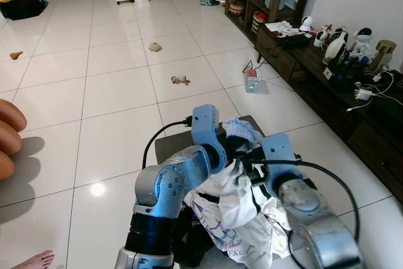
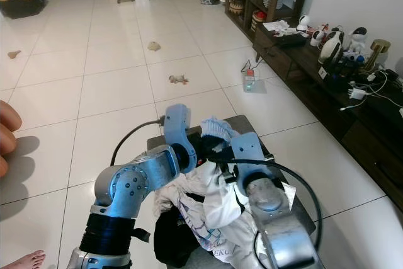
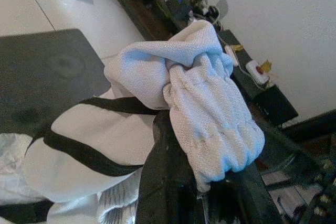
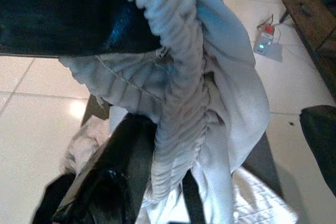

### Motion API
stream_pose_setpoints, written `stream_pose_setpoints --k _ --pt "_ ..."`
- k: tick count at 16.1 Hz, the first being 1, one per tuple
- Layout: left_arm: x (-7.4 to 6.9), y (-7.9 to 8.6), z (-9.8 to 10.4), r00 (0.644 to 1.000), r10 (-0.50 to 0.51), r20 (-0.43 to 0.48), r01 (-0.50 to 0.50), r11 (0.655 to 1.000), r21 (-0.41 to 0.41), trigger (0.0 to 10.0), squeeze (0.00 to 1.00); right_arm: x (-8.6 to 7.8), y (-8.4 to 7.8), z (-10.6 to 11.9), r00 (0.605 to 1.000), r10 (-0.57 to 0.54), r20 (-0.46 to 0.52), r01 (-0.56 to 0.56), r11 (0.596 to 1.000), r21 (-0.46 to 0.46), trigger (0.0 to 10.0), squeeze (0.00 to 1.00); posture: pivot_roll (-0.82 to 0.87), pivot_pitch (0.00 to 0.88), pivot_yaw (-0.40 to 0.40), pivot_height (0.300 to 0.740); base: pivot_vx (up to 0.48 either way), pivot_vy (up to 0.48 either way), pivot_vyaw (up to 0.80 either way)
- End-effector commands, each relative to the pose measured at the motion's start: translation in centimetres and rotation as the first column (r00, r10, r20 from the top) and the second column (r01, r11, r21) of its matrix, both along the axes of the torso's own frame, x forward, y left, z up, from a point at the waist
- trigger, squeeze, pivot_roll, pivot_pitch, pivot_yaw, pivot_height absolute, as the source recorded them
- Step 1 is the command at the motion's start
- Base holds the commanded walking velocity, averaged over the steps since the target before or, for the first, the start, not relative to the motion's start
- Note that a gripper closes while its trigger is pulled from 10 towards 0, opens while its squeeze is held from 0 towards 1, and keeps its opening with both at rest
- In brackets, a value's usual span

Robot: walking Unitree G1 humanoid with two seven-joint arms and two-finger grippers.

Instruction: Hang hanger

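A crumpled white garment (image 1: 234, 211) with black trim and a printed panel lies heaped on a dark low stool (image 1: 169, 145). Both my arms reach in over it. My left gripper (image 1: 242, 147) comes from the left and is shut on a bunched, ribbed white part of the cloth (image 3: 210, 108), which drapes over its black fingers (image 3: 165, 182). Close beside it on the right, my right gripper (image 1: 253, 172) is open around the same ribbed cloth (image 4: 176, 129), which hangs down past its fingers (image 4: 113, 174). The cloth hides my left gripper's fingertips.
A dark low cabinet (image 1: 352, 124) with gadgets and cables runs along the right wall. A power strip (image 1: 253, 82) and small toys (image 1: 180, 80) lie on the white tile floor. Rounded brown objects and a person's bare foot (image 1: 34, 259) are at the left edge.
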State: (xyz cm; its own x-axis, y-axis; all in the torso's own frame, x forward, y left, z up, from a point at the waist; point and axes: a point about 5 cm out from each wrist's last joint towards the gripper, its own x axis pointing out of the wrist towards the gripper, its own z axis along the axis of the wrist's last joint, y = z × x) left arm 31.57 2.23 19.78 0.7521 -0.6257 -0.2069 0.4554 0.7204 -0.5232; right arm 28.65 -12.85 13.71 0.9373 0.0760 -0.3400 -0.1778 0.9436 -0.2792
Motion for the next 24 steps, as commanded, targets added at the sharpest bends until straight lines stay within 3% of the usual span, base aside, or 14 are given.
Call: stream_pose_setpoints --k 1,8,11,18,21,24 --pt "-1.6 -3.5 4.0 0.985 -0.125 0.116 0.142 0.977 -0.159 0.0 0.00 -1.1 -1.5 -3.9 0.979 -0.069 -0.194 0.050 0.994 -0.098 10.0 0.00 0.00 0.101 0.020 0.740 0.000 0.000 0.00" --pt "-1.6 -3.5 3.9 0.985 -0.126 0.114 0.143 0.977 -0.158 0.0 0.00 -2.3 -0.6 -4.6 0.933 0.136 -0.332 -0.137 0.990 0.019 10.0 0.00 0.00 0.103 0.020 0.740 0.000 0.000 0.00" --pt "-1.6 -3.5 4.1 0.985 -0.125 0.117 0.144 0.976 -0.162 0.0 0.00 -2.2 -1.5 -5.0 0.930 0.098 -0.354 -0.116 0.993 -0.030 10.0 0.00 0.00 0.102 0.020 0.740 0.000 0.000 0.00" --pt "-1.7 -3.5 4.1 0.984 -0.132 0.116 0.150 0.975 -0.166 0.0 0.00 -0.8 -1.7 -2.7 0.972 -0.023 -0.235 0.059 0.987 0.147 10.0 0.00 0.00 0.101 0.020 0.740 0.000 0.000 0.00" --pt "-1.8 -3.6 4.0 0.984 -0.137 0.114 0.155 0.974 -0.167 0.0 0.00 -1.0 -1.6 -2.7 0.968 -0.021 -0.249 0.068 0.981 0.184 10.0 0.00 -0.01 0.101 0.021 0.740 0.000 0.000 0.00" --pt "-1.7 -3.5 3.7 0.986 -0.131 0.107 0.147 0.976 -0.158 0.0 0.00 -2.1 -1.8 -2.9 0.952 0.056 -0.299 -0.004 0.985 0.172 10.0 0.00 -0.01 0.102 0.021 0.740 0.000 0.000 0.00"
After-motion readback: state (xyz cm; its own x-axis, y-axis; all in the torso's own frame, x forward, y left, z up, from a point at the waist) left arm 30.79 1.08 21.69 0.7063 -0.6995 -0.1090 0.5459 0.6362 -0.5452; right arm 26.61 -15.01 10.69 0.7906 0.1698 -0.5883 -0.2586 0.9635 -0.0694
